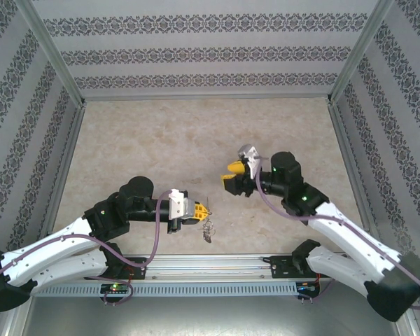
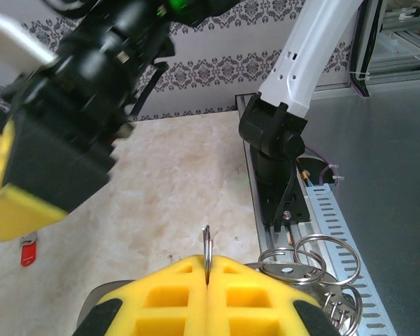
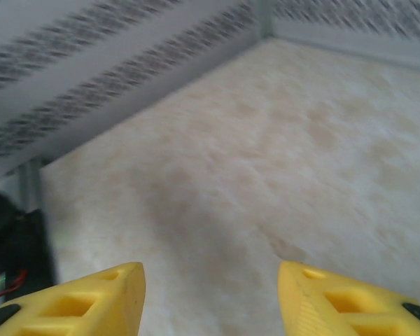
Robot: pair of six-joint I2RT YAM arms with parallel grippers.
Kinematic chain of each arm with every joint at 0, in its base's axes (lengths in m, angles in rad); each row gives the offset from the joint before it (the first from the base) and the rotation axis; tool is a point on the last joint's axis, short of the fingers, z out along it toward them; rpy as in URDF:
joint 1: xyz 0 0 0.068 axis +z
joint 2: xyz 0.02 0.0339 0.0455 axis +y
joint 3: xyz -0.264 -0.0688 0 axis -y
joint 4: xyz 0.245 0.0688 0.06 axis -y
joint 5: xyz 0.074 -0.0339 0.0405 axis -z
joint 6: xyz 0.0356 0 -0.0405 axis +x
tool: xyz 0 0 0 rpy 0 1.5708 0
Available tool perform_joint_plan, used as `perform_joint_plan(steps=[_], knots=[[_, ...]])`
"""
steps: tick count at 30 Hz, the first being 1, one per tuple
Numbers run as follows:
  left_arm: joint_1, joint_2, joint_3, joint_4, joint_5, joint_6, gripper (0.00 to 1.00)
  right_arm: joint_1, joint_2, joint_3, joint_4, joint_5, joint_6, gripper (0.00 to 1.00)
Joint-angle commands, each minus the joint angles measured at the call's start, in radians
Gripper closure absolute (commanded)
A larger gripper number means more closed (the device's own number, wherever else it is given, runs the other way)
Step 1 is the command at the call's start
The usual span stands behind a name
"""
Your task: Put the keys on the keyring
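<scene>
The keyring is a thin grey loop seen edge-on in the left wrist view, pinched between the yellow pads of my left gripper, which is shut on it. Small silvery rings hang off its rim to the right. From above, the left gripper holds the ring near the table's front, the silvery cluster dangling below. A small red-headed key lies flat on the table right of centre. My right gripper hovers open above it, nothing between its fingers; one yellow finger looms large.
The beige tabletop is ringed by patterned walls. A slotted metal rail with the arm bases runs along the near edge. The right arm's base stands to the right of the keyring.
</scene>
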Motion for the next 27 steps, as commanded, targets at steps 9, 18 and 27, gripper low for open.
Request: perform_joint_plan(steps=[9, 18, 27], knots=[[0.014, 0.007, 0.024, 0.023, 0.016, 0.015, 1.00, 0.087, -0.180, -0.123, 0.082, -0.186, -0.116, 0.49], [0.014, 0.043, 0.066, -0.043, 0.028, 0.040, 1.00, 0.143, -0.170, -0.117, 0.077, -0.258, -0.128, 0.54], [0.015, 0.068, 0.076, -0.055, 0.001, 0.047, 1.00, 0.188, -0.183, -0.110, 0.050, -0.255, -0.141, 0.56]])
